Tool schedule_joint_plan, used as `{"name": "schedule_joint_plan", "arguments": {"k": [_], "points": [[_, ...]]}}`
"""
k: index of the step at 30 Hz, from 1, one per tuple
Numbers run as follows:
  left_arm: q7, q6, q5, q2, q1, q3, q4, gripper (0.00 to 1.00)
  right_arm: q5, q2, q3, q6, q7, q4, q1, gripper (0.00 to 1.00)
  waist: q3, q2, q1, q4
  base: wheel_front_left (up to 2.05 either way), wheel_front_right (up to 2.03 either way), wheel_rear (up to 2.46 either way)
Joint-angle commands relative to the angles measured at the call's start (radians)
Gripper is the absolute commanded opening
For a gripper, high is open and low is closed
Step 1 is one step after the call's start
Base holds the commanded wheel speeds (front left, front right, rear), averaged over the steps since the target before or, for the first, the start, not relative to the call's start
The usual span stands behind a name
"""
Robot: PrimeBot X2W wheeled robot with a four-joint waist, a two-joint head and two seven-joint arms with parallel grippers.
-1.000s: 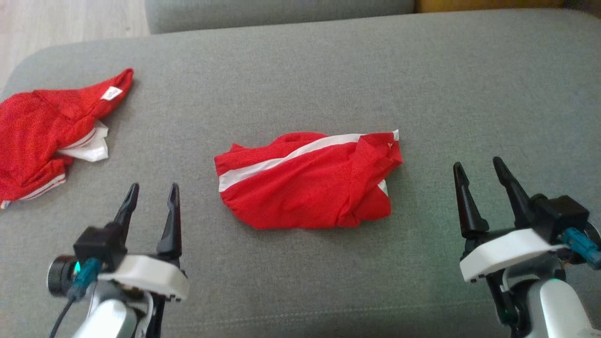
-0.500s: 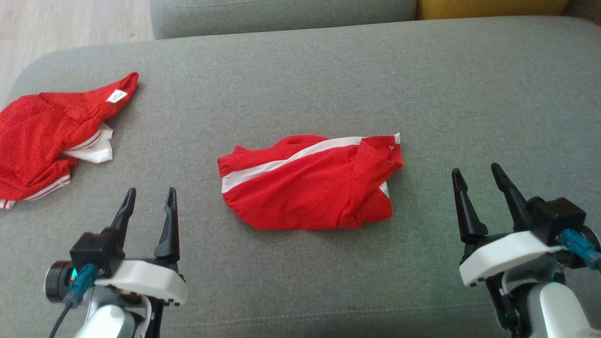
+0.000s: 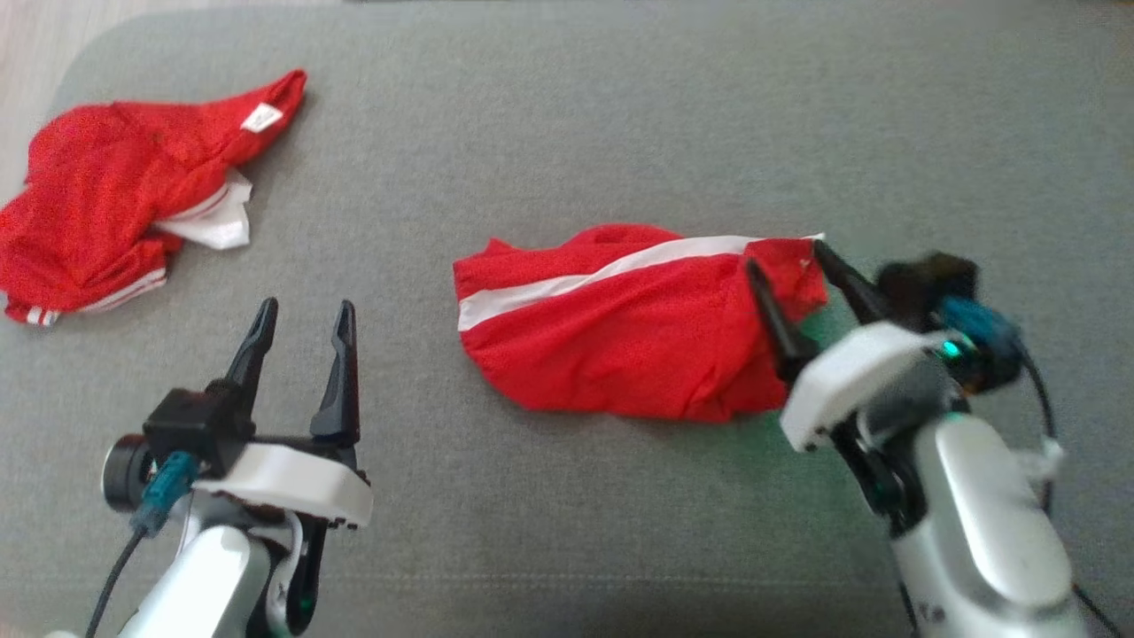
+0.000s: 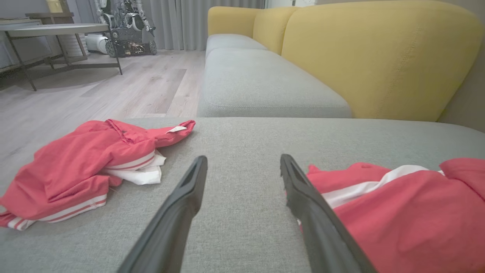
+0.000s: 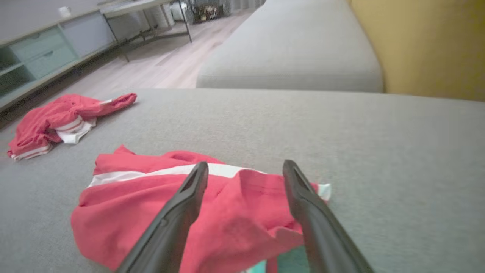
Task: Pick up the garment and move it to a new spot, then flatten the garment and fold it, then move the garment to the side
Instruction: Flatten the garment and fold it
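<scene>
The garment [image 3: 620, 337] is a red, mesh-like piece with a broad white stripe running slantwise along its upper side. It lies crumpled and loosely doubled over, with a thicker fold and a small white corner at its right end. It sits about mid-way across the grey sofa cushion [image 3: 620, 133], well apart from a second red-and-white garment [image 3: 97, 195] bunched near the cushion's left edge. The right end effector [image 3: 787, 255] is at the garment's right end with its two dark fingers spread wide. In the head view one finger crosses the red fold and the other points at the white corner. In the right wrist view the same end effector [image 5: 245, 163] straddles that folded end of the garment [image 5: 151, 197]; whether the tips touch the cloth cannot be told, and nothing is pinched. The pale right forearm rises from the lower right and leans up and to the left. The left end effector [image 3: 306, 307] is also spread and holds nothing. It hovers over bare cushion between the two garments, with the garment [image 4: 398, 204] just beside its right finger in the left wrist view. Its forearm comes up from the lower left, fingers pointing up that view.
</scene>
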State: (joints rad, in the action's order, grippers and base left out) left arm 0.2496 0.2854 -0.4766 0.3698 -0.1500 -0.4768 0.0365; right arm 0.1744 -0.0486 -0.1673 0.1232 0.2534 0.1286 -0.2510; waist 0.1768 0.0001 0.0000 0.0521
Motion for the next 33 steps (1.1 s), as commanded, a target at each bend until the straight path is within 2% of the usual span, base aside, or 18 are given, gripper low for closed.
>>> {"name": "schedule_joint_plan", "arguments": {"k": [1,4,8,9,10,11,12,18,19,23,29,30,31,33], "points": [[0.009,-0.001,0.012,0.014,-0.047,0.038,-0.023,1.00,0.012,-0.004,-0.034,0.008,0.015,-0.014,-0.046,1.00,0.026,-0.0001,0.0000,0.018,0.00,0.00,0.00],[0.010,-0.007,0.019,0.002,-0.064,0.035,-0.012,1.00,0.030,-0.018,-0.068,0.008,0.076,0.074,-0.115,1.00,0.045,-0.0001,0.0000,0.035,0.00,0.00,0.00],[0.011,-0.014,0.025,-0.011,-0.079,0.042,0.002,1.00,0.046,-0.036,-0.086,0.008,0.134,0.123,-0.155,1.00,0.060,-0.0001,0.0000,0.047,0.00,0.00,0.00],[0.011,-0.015,0.026,-0.014,-0.080,0.044,0.004,1.00,0.057,-0.037,-0.086,0.008,0.145,0.126,-0.155,0.94,0.061,-0.0001,0.0000,0.047,0.00,0.00,0.00],[0.012,-0.016,0.027,-0.016,-0.079,0.048,0.006,1.00,0.070,-0.039,-0.090,0.008,0.153,0.122,-0.152,0.42,0.062,-0.0001,0.0000,0.045,0.00,0.00,0.00],[0.012,-0.017,0.029,-0.018,-0.079,0.052,0.007,1.00,0.076,-0.044,-0.093,0.008,0.149,0.109,-0.151,0.05,0.064,-0.0001,0.0000,0.043,0.00,0.00,0.00],[0.012,-0.018,0.031,-0.021,-0.078,0.057,0.006,1.00,0.083,-0.047,-0.094,0.008,0.152,0.099,-0.143,0.00,0.064,-0.0001,0.0000,0.040,0.00,0.00,0.00],[0.012,-0.023,0.047,-0.027,-0.064,0.086,-0.002,1.00,0.092,-0.051,-0.059,0.008,0.143,-0.034,-0.048,0.00,0.060,-0.0001,0.0000,0.006,0.00,0.00,0.00],[0.012,-0.025,0.052,-0.027,-0.058,0.094,-0.005,1.00,0.090,-0.044,-0.039,0.008,0.147,-0.093,0.008,0.00,0.059,-0.0001,0.0000,-0.008,0.00,0.00,0.00],[0.012,-0.029,0.058,-0.027,-0.044,0.107,-0.010,1.00,0.086,-0.026,-0.006,0.008,0.161,-0.189,0.136,0.00,0.056,-0.0001,0.0000,-0.033,0.00,0.00,0.00],[0.012,-0.036,0.061,-0.026,-0.033,0.115,-0.010,1.00,0.087,-0.006,0.035,0.008,0.167,-0.198,0.269,0.00,0.054,-0.0001,0.0000,-0.056,0.00,0.00,0.00],[0.012,-0.037,0.061,-0.025,-0.031,0.116,-0.009,1.00,0.091,-0.005,0.038,0.008,0.158,-0.186,0.273,0.35,0.053,-0.0001,0.0000,-0.058,0.00,0.00,0.00],[0.012,-0.038,0.060,-0.025,-0.029,0.116,-0.007,1.00,0.089,-0.004,0.039,0.008,0.152,-0.170,0.275,1.00,0.052,-0.0001,0.0000,-0.060,0.00,0.00,0.00],[0.012,-0.039,0.058,-0.024,-0.028,0.115,-0.003,1.00,0.092,-0.003,0.043,0.008,0.126,-0.142,0.269,1.00,0.048,-0.0001,0.0000,-0.063,0.00,0.00,0.00]]}}
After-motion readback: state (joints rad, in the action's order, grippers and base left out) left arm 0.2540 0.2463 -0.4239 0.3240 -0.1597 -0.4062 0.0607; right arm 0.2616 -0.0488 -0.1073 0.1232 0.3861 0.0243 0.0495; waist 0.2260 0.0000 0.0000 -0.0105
